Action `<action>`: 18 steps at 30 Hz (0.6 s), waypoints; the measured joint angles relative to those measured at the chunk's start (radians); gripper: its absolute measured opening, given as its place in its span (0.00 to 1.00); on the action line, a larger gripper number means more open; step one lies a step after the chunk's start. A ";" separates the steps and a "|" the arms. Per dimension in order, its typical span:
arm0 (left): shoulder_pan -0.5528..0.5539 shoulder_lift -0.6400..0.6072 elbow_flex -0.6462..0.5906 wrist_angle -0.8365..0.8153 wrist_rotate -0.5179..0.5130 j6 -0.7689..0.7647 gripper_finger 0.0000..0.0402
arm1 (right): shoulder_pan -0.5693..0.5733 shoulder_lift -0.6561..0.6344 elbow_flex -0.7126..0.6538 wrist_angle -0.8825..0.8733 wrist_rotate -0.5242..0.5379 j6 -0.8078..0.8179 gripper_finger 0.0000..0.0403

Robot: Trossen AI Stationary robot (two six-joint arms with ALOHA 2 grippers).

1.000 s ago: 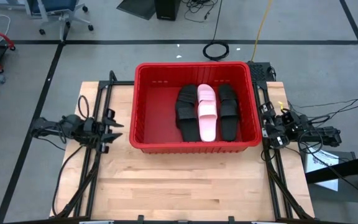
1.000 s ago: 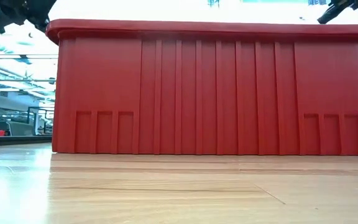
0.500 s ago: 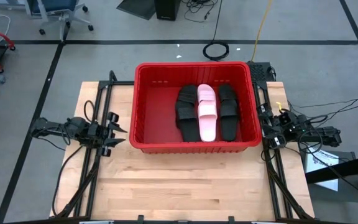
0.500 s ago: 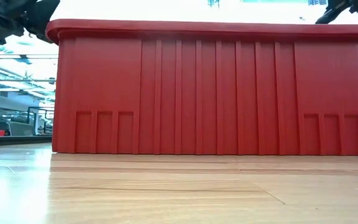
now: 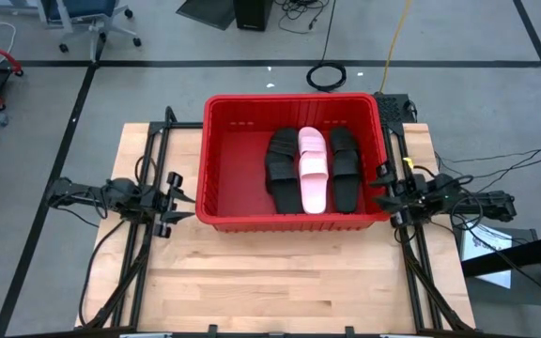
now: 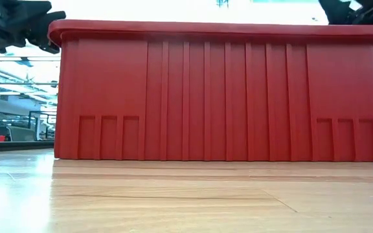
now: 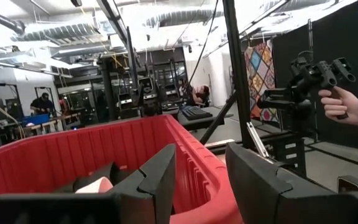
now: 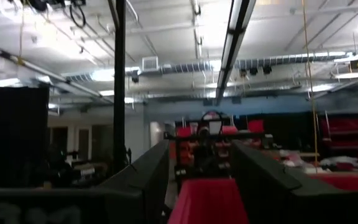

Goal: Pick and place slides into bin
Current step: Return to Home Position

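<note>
The red bin (image 5: 294,218) stands on the wooden table's far half. Several slides lie on its floor in three rows: black (image 5: 283,167), pale pink (image 5: 313,169) and black (image 5: 346,167). My left gripper (image 5: 184,203) is open and empty, level beside the bin's left wall near its near corner. It shows just left of the rim in the low view (image 6: 28,29). My right gripper (image 5: 381,186) is open and empty at the bin's right rim, above it in the low view (image 6: 345,8). Both wrist views look past open fingers at the red rim (image 7: 197,177) (image 8: 207,199).
Black arm frames (image 5: 148,169) (image 5: 407,235) run along the table's left and right sides. Bare wood (image 5: 280,282) lies between the bin and the near edge. In the left wrist view, a person's hand (image 7: 340,102) holds a control handle beyond the table.
My right gripper has gone toward the table's left, from beside the bin to its right rim. My left gripper has gone toward the bin's left wall, a little toward the near edge, and down. The bin and the slides have stayed still.
</note>
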 joint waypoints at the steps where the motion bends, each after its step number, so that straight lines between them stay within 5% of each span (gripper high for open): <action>1: 0.000 0.000 0.000 -0.003 0.000 0.000 0.37 | 0.000 0.000 0.000 -0.018 0.000 -0.007 0.40; 18: 0.000 0.002 0.000 -0.031 -0.001 0.000 0.37 | 0.000 0.003 0.000 -0.100 0.000 -0.049 0.40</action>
